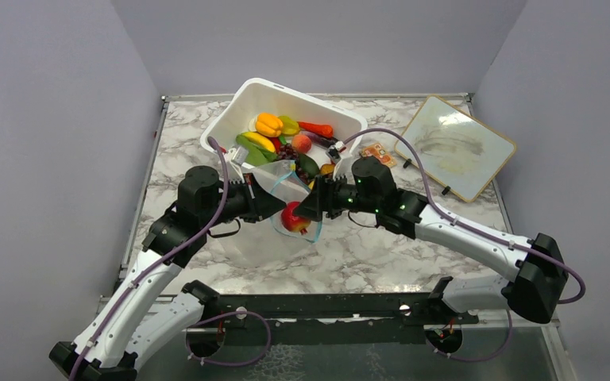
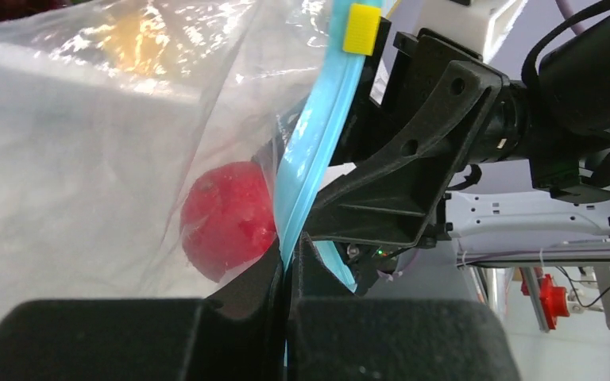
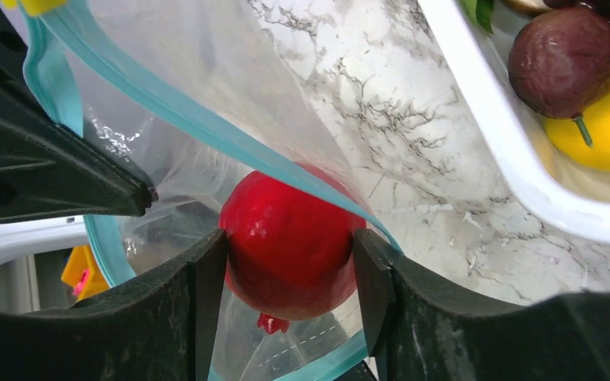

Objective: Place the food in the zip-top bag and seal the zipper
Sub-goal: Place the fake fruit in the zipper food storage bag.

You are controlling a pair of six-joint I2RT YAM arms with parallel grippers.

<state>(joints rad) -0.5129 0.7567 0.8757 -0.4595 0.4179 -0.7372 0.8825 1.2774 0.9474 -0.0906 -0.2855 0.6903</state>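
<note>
The zip-top bag is clear, crinkly, glossy plastic film, its zipper a smooth light-blue plastic strip. The red fruit is shiny plastic. The left gripper and right gripper are matt black plastic. The counter looks smooth and marble-veined, the tub glossy white plastic.

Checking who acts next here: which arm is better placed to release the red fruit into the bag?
Right. The right gripper has its jaws around the red fruit at the zip-top bag mouth; the left gripper only pinches the blue zipper, holding it open.
</note>
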